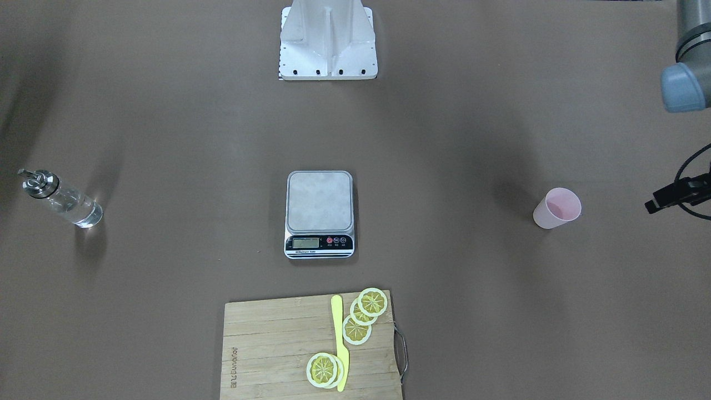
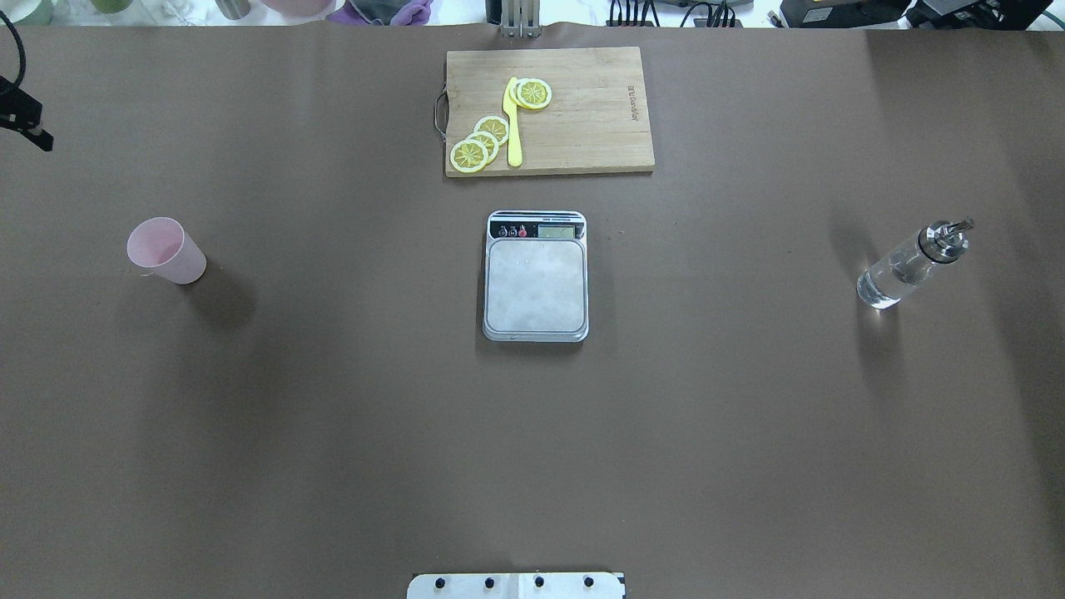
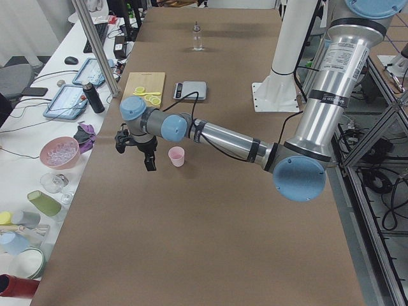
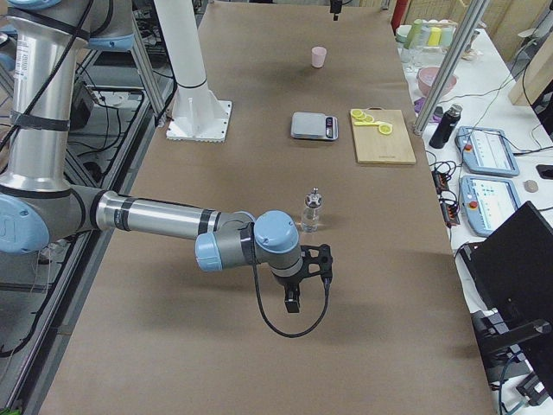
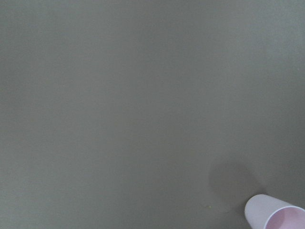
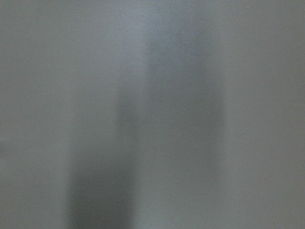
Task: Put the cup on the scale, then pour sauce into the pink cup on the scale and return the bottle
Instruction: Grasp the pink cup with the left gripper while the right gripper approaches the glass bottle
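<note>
From my feeds, the brown surface (image 2: 333, 416) carries everything. The left arm (image 3: 223, 137) hangs its pincer (image 3: 150, 166) over the left end and the right arm (image 4: 155, 216) hangs its pincer (image 4: 292, 304) over the right end; both are spread wide. The board (image 2: 599, 125) lies at the far edge with the scale (image 2: 536, 287) just before it. The bottle (image 2: 907, 266) stands far right and the cup (image 2: 166, 249) far left, both on the surface, well apart from the scale.

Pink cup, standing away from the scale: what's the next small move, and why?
Probably shift the left claw over the cup and lower around it: the cup stands upright on the table, apart from the bare scale, with that claw hovering nearby.
</note>
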